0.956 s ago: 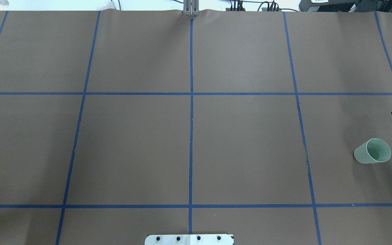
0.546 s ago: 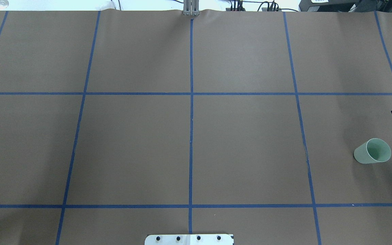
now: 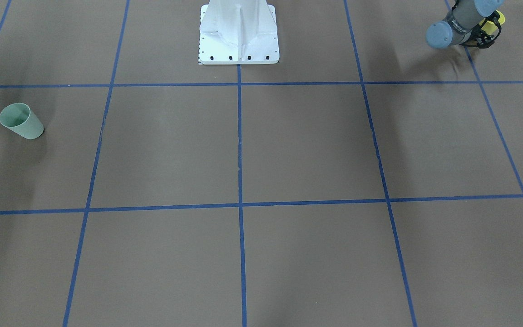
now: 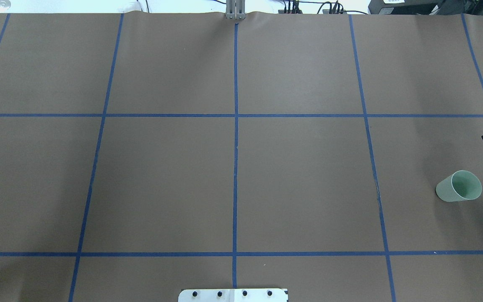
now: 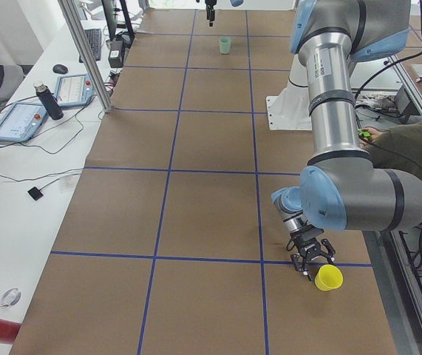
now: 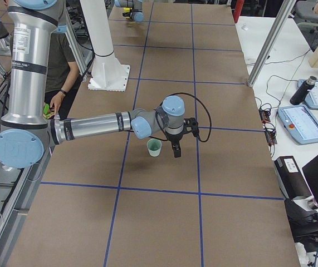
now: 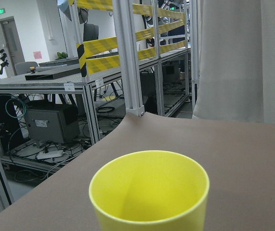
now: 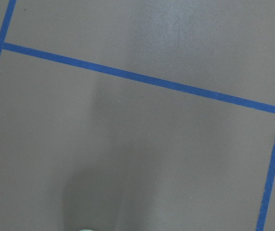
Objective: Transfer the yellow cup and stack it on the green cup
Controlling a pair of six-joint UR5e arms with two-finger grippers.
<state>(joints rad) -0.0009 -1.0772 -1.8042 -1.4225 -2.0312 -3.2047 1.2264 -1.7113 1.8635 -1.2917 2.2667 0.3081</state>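
The yellow cup is standing upright right at the left end effector's fingertips. They are spread, not pinching it. The pickup seems to be happening. Next comes carrying it far across the counter to the green cup, which is sitting just beside the right end effector, its fingers equally spread.

Bright yellow cup: upright, mouth up, close against left fingers. Pale green cup: upright, just beside right fingers.
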